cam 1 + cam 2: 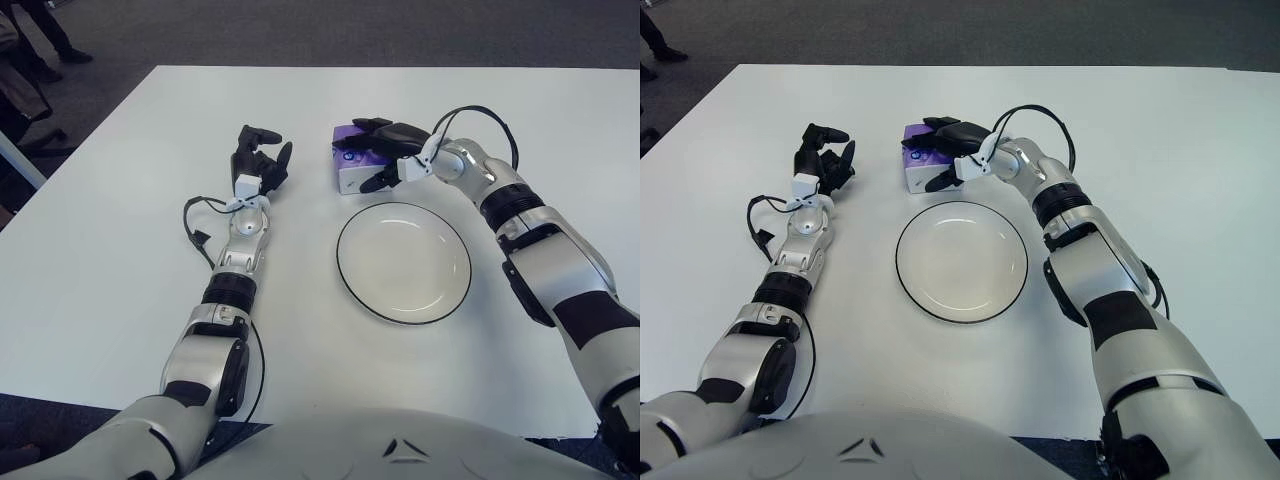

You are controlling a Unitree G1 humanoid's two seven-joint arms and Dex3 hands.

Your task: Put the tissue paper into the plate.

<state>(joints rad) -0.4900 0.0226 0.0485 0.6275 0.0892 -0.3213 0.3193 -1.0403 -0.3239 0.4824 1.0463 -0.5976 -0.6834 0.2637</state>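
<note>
A purple and white tissue pack (348, 170) lies on the white table just beyond the far left rim of the empty white plate (404, 262). My right hand (383, 153) reaches in from the right and covers the pack. Its dark fingers (372, 127) lie across the top and its thumb (378, 181) presses on the near white side. The pack still sits on the table, and its right half is hidden under the hand. My left hand (260, 158) is idle to the left of the pack, fingers loosely curled around nothing.
The white table (110, 260) stretches wide on all sides of the plate. A thin black cable (193, 222) loops off my left forearm. Dark carpet lies beyond the far table edge, and a person's legs (48, 28) show at the top left.
</note>
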